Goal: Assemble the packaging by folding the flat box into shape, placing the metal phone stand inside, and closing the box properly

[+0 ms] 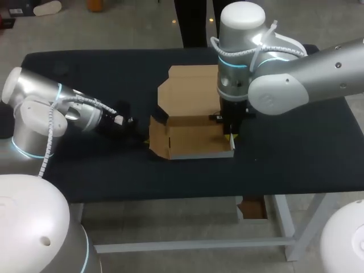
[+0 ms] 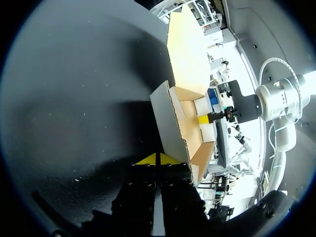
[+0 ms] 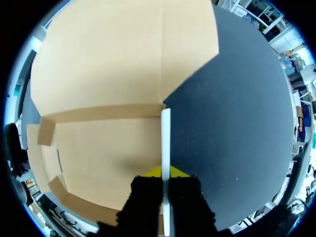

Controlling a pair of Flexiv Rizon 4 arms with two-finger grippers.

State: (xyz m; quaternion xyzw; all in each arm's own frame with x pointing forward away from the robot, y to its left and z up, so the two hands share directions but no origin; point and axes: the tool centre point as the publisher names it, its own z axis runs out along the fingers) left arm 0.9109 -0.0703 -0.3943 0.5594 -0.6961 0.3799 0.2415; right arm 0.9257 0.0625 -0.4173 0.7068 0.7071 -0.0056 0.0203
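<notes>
From above, the half-folded box (image 1: 190, 139) sits mid-worktop (image 1: 296, 148), its lid flap lying flat behind. Left wrist: the left fingers (image 2: 147, 160) are closed on nothing just beside the box's left wall, probably bracing it. Right wrist: the right fingers (image 3: 178, 174) pinch the right wall's white edge, likely holding it upright. No stand shows, and no writing is legible.

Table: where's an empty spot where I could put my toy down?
Bare cloth on the table right of the box, in front of the right arm; along the front edge; and in the far left corner behind the left arm. Crowded around the box, where the left end effector and right end effector are at it.
</notes>
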